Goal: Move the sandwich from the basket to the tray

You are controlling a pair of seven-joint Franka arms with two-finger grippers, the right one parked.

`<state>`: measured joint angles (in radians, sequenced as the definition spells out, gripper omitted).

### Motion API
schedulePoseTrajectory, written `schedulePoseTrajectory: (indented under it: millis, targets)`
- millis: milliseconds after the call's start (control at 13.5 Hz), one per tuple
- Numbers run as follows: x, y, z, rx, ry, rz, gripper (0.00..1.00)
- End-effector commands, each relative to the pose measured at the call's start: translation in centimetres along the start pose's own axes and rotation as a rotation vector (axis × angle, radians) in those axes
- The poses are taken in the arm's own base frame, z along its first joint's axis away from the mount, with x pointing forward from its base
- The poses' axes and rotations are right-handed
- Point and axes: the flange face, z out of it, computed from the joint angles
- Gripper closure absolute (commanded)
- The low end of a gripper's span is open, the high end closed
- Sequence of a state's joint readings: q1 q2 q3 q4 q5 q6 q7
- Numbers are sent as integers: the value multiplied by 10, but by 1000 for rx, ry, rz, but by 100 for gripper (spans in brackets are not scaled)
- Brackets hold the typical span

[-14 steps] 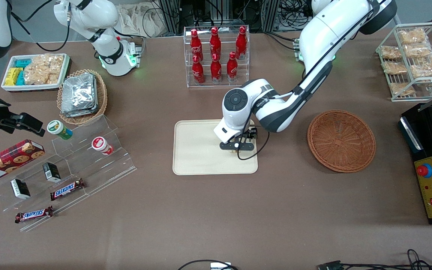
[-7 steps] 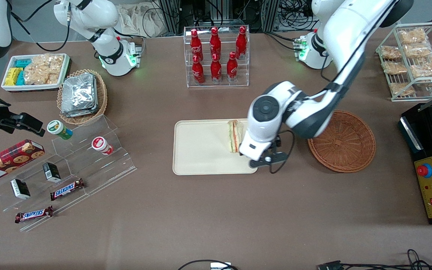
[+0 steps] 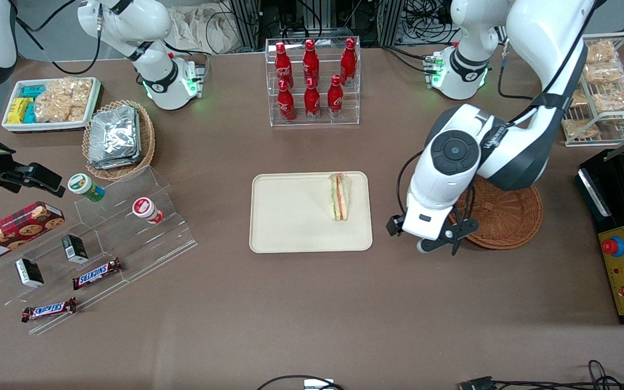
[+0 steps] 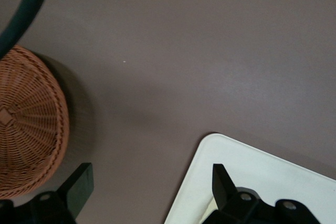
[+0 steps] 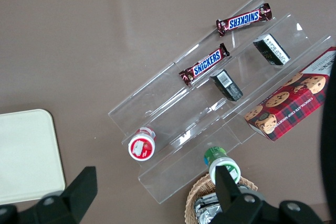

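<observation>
the desk (image 3: 290,314) wears a matt brown cloth-like cover. the basket (image 3: 507,216) is rough reddish-brown woven wicker. the tray (image 3: 290,216) looks like smooth, matt cream plastic. the sandwich (image 3: 339,196) shows soft white bread. the claw (image 3: 435,245), above bare desk between tray and basket, has matt black fingers (image 4: 79,184), spread apart.
</observation>
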<state>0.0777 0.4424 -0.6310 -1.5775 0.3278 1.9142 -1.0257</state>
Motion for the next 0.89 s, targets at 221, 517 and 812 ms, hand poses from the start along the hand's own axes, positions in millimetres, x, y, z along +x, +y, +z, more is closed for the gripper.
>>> schedulePoseTrajectory:
  millis: [221,517,812]
  targets:
    - [33,-48,-57,-41,-66,49,0]
    - [44,-102,-76,-55,-110,86,0]
    - [37,-168,-106,-73,-105,175,0]
